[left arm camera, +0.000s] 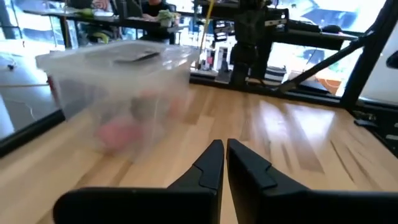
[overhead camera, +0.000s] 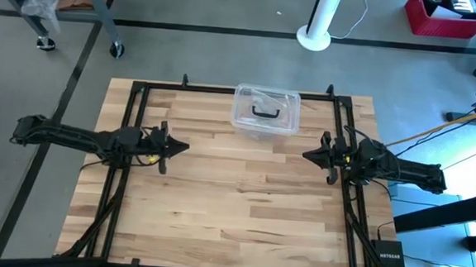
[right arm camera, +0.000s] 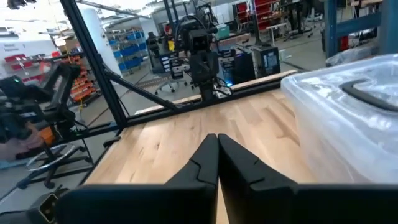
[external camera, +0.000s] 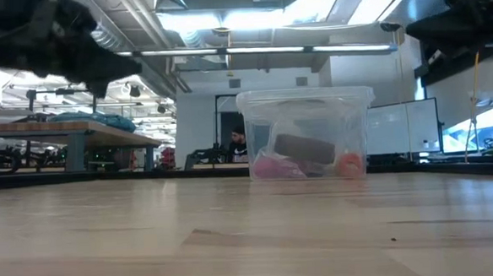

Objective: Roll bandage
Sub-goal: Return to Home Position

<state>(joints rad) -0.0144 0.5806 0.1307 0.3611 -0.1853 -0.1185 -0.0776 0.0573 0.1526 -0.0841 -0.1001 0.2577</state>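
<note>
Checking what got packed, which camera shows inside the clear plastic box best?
The low view: it looks level through the clear plastic box at a dark roll, a pink item and an orange item. The high view shows mainly lid and black handle; the wrist views, a pink blur or a lid corner.

The workspace contains one wooden table (overhead camera: 217,198), two dark arms, namely the left arm (overhead camera: 72,134) and the right arm (overhead camera: 409,170), and two grippers, the left gripper (overhead camera: 186,147) and the right gripper (overhead camera: 305,156), each with two fingers. One clear plastic box (overhead camera: 240,121) is present, fitted with one black handle (overhead camera: 266,112); through its wall the low view shows three items: one dark item (external camera: 304,148), one pink item (external camera: 273,167) and one orange item (external camera: 350,164). The high view also shows one red crate (overhead camera: 448,18), one white stand base (overhead camera: 315,37) and one black network unit (overhead camera: 387,257).
</note>
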